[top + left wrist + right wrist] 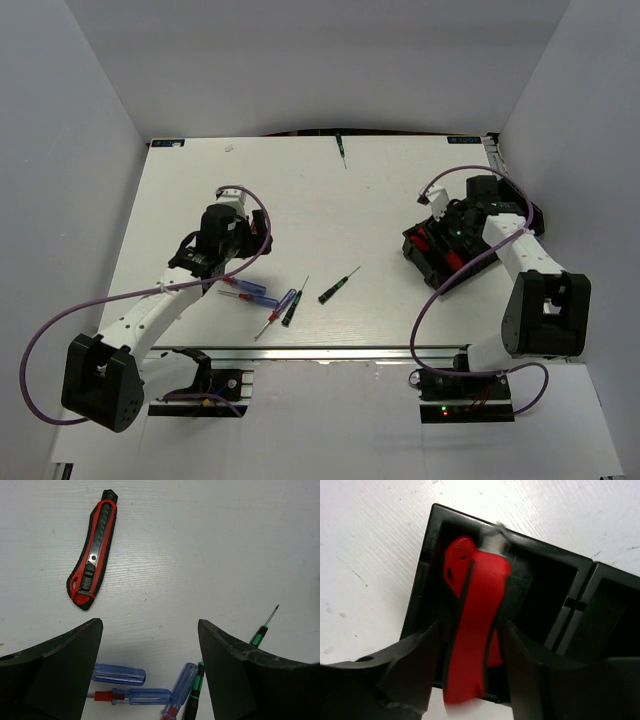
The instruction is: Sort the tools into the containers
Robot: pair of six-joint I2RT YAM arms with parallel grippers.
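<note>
Fingers on the left point(60, 670) hang spread above screwdrivers point(145, 696); right fingers point(405, 675) straddle a blurred knife point(475, 620) over the bin point(421, 580), grip unclear.

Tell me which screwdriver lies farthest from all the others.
The dark-handled screwdriver at the far edge of the table, alone by the back wall. The other screwdrivers all lie toward the near edge.

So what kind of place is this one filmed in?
Probably a robot lab cell: a white table boxed in by grey walls, with a left arm and right arm bolted at its near edge.
</note>
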